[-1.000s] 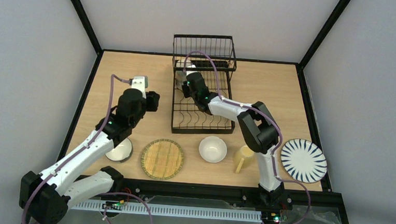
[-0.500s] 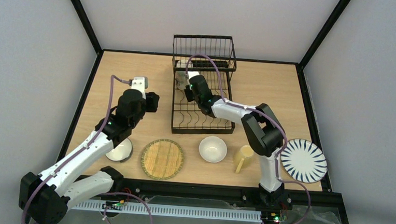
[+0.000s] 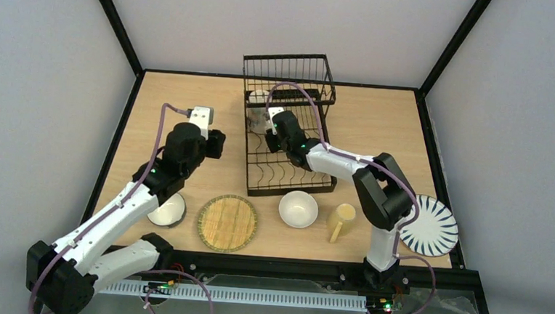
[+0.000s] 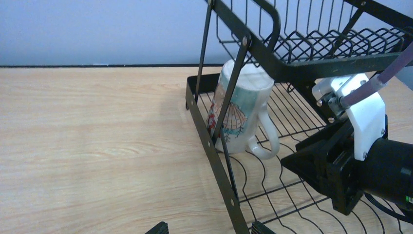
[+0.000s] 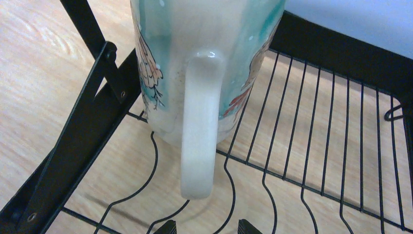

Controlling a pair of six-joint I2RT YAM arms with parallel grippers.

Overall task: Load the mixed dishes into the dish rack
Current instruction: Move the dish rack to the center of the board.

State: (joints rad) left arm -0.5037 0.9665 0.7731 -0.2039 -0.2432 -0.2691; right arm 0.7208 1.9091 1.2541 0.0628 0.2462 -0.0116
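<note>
Lab test cell: plain grey walls [image 3: 290, 19], black frame [image 3: 115, 20], wooden tabletop [image 3: 378, 127].

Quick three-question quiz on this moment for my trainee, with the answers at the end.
1. True or false: the patterned mug sits on the lower tray of the dish rack, beneath the raised basket tier.
2. Which dish lies between the woven bamboo plate and the pale yellow mug on the table?
A. white bowl
B. blue-striped plate
C. clear tumbler
3. Fill in: the right gripper faces the mug's handle with its jaws ____.

Key: 1 true; 2 A; 3 open, holding nothing.
</note>
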